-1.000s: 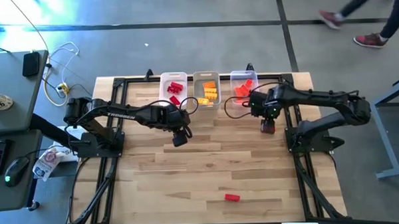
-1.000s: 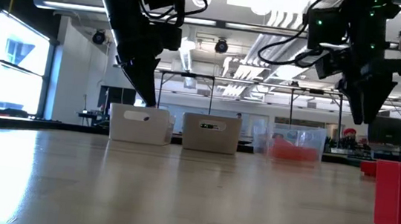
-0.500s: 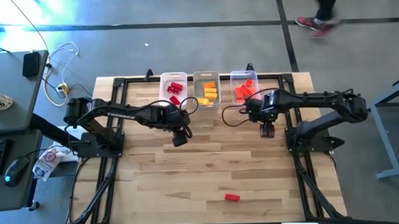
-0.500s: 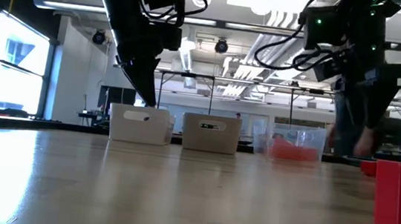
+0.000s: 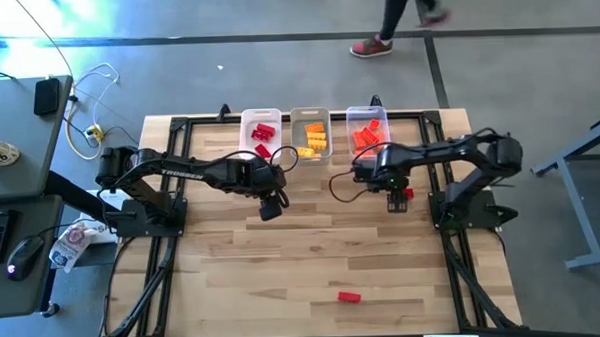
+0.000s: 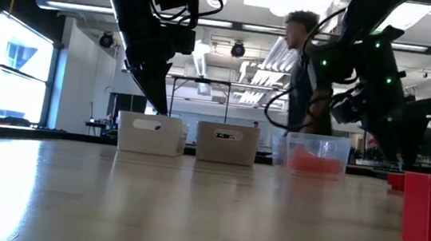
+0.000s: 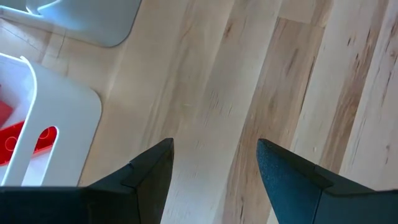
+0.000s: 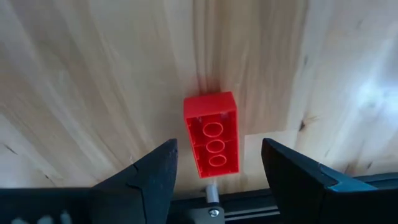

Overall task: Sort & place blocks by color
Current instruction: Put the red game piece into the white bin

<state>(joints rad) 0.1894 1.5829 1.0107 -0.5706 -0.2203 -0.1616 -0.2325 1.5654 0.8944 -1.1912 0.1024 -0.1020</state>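
Observation:
A red block (image 8: 211,134) lies on the wood near the table's right side (image 5: 408,193), hollow underside up. My right gripper (image 8: 217,149) hangs open just above it, pointing down, one finger on either side and neither touching. My left gripper (image 7: 214,149) hovers open over bare wood (image 5: 271,208), just in front of the bin with red blocks (image 5: 262,135). A second red block (image 5: 349,297) lies alone near the front edge and looms large in the low view (image 6: 430,215). Yellow-orange blocks fill the middle bin (image 5: 311,133) and orange-red ones the right bin (image 5: 367,128).
The three bins stand in a row at the table's far edge. A dark metal frame (image 5: 452,223) runs along both sides of the table. Bare wood lies between the two arms and toward the front. A person (image 5: 405,15) walks on the floor beyond the table.
My right gripper has come down toward the red block, shifted a little toward the table's left edge and tipped further from straight down. The block has stayed put. A person has walked across behind the table from right to left.

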